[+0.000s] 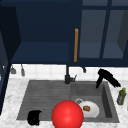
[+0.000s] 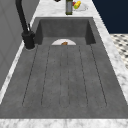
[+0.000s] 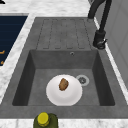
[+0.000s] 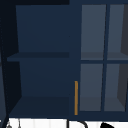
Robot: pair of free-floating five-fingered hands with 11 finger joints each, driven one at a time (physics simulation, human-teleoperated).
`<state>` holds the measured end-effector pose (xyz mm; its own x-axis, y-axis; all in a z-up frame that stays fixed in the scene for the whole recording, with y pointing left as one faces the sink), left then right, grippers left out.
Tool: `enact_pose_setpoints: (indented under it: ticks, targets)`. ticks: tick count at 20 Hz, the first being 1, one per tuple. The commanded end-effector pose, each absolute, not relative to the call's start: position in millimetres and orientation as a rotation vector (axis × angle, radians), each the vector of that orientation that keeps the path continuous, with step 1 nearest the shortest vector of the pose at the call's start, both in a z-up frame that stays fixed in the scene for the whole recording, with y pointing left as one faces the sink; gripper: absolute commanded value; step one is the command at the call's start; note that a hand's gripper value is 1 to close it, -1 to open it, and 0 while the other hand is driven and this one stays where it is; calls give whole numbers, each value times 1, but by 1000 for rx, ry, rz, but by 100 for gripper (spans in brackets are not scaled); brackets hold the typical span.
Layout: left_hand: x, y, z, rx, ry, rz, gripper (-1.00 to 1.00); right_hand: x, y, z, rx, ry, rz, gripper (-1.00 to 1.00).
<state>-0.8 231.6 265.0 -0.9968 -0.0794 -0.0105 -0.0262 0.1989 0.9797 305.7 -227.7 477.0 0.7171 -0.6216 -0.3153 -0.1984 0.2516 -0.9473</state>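
Right hand [image 1: 107, 77], fingers straight and holding nothing, hovers right of centre above the plate [image 1: 93, 110], which looks stiff, slippery and breakable, best gripped by its rim.

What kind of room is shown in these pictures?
Most likely a kitchen: a grey stone sink with a black tap, a white round plate in its basin, and a dark blue wall cabinet above.

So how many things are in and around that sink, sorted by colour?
White: 1, the plate.
Brown: 1, the food on it.
Green: 1, the bottle.
Red: 1, the ball.
Black: 3, the faucet and two robot hands.
Total: 7.
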Motion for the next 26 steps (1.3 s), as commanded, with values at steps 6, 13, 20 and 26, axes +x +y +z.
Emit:
enact_pose_setpoints:
  ticks: [6,13,20,26]
  targets:
    - [-1,232,265,106,-2399,-1959,0,303,-233,467,-1351,650,-197,-100]
    - [-1,232,265,106,-2399,-1959,0,302,-233,456,-1359,522,-72,-100]
    - [-1,232,265,106,-2399,-1959,0,303,-233,438,-1321,382,58,-100]
    - [-1,232,265,106,-2399,-1959,0,303,-233,418,-1309,257,159,-100]
